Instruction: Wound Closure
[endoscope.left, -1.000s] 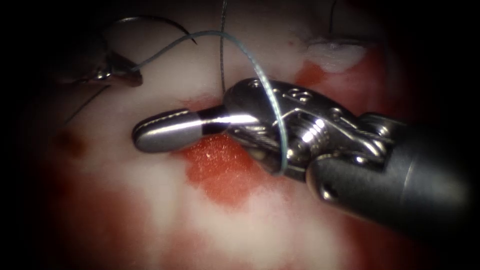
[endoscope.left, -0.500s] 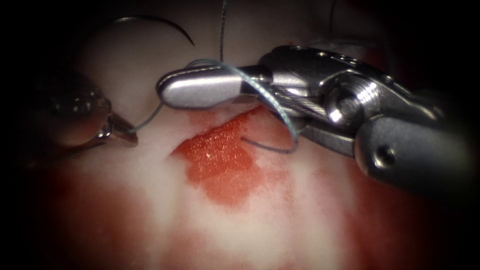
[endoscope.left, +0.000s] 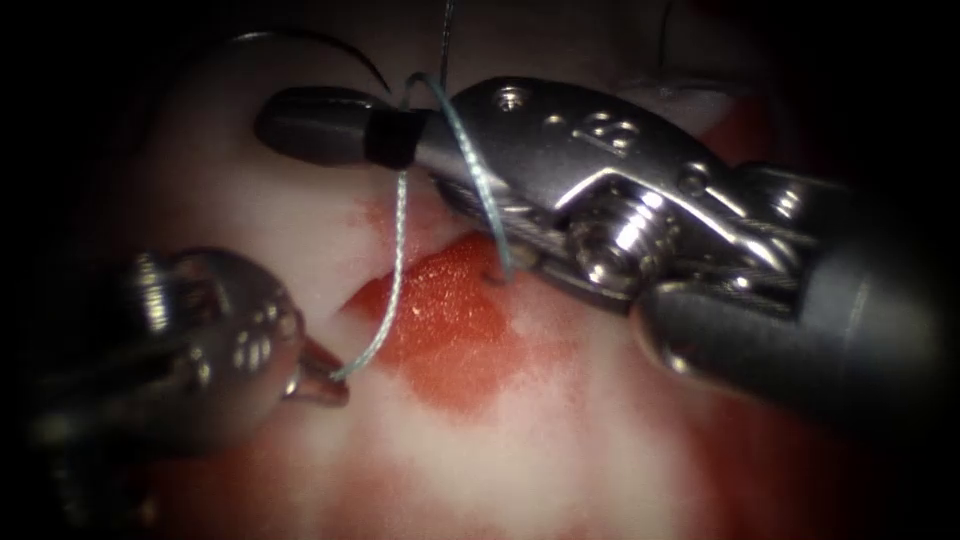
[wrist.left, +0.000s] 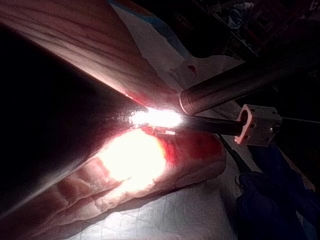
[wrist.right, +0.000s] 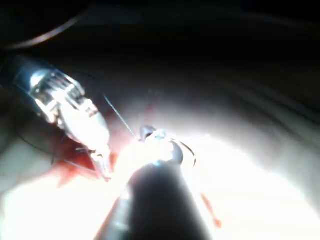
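Endoscope view: the left tool sits left of the cut, its jaws pinched on the blue thread. From there the thread rises to the right tool, loops over its closed jaws and descends to the tissue at the cut's upper right edge. The right tool's jaws are pressed together and grip nothing. The curved needle lies free on the tissue, above and just left of the right tool's tip, held by neither tool. Red fluid fills the cut.

Left wrist view: the pork slab is seen from the side, with the right arm's shaft above it.

Right wrist view: the left tool is seen from the opposite side, tip down on a red patch.
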